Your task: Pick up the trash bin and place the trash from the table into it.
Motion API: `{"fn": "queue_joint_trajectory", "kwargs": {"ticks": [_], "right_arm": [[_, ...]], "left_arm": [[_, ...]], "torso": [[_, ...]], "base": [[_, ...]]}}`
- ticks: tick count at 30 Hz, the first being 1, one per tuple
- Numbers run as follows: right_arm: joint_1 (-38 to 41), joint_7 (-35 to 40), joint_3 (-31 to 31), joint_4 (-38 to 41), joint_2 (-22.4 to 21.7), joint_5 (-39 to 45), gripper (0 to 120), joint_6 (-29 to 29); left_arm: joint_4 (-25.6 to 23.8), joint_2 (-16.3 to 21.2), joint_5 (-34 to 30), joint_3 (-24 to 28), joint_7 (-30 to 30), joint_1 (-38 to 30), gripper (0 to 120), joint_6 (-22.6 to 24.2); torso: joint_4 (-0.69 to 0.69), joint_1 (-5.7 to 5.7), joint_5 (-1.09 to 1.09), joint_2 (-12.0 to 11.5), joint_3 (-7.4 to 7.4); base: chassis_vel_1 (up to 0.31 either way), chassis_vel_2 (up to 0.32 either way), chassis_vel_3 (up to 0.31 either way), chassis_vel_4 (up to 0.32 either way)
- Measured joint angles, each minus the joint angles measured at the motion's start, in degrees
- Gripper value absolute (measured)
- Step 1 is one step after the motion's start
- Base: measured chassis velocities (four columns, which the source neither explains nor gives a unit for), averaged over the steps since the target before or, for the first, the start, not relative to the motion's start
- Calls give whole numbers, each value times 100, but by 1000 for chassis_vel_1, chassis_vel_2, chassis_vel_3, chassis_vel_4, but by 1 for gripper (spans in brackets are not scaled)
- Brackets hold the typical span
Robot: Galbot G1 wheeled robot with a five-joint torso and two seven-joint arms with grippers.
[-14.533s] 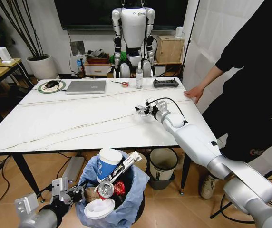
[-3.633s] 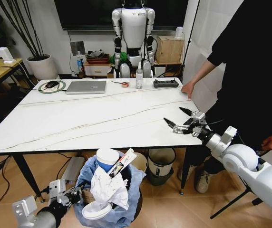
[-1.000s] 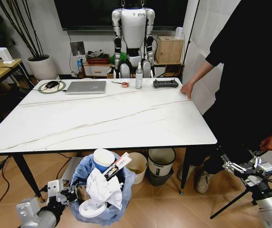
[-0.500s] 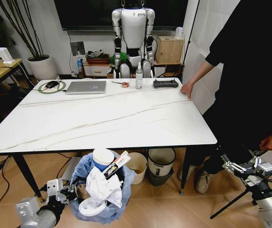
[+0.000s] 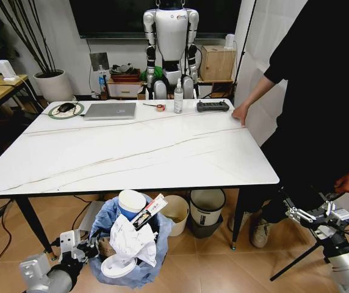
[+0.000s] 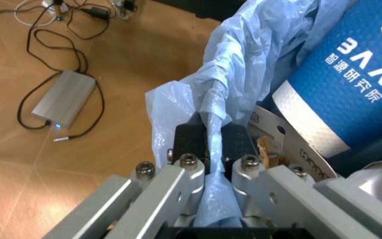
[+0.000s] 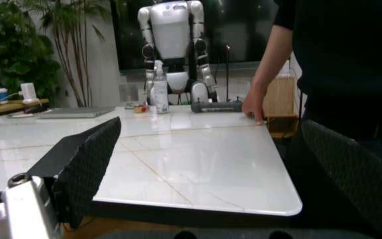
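Left arm low at the lower left, left end effector (image 6: pixel 214 149) pinched shut on the crinkled bag rim of the trash bin (image 5: pixel 132 268). Right arm lowered at the lower right, above the surface's level; right end effector (image 5: pixel 312 215) spread open, fingers (image 7: pixel 85 164) wide apart, holding nothing.

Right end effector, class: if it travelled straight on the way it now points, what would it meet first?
Probably the table: the right end effector, open, faces its near edge in the right wrist view. Depth is unclear, so it might skim over the top.
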Motion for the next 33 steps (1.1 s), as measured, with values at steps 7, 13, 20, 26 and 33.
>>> {"fn": "queue_joint_trajectory", "kwargs": {"ticks": [7, 13, 20, 26, 33], "right_arm": [[0, 0, 0, 0, 0, 0, 100, 0], [0, 0, 0, 0, 0, 0, 100, 0], [0, 0, 0, 0, 0, 0, 100, 0], [0, 0, 0, 0, 0, 0, 100, 0], [0, 0, 0, 0, 0, 0, 100, 0]], "left_arm": [[31, -13, 6, 8, -2, -25, 0, 6], [79, -27, 39, 10, 9, -32, 0, 7], [171, -57, 93, 55, 29, -78, 0, -2], [263, -83, 130, 75, 50, -121, 0, -10], [373, -133, 183, 102, 110, -137, 0, -27]], "torso": [[0, -105, 0, -236, -131], [0, -189, 0, -414, -226], [0, -280, 0, -625, -344], [0, -355, 0, -791, -436], [0, -456, 0, -1016, -559]], "base": [[0, 0, 0, 0], [0, 0, 0, 0], [0, 0, 0, 0], [0, 0, 0, 0], [0, 0, 0, 0]]}}
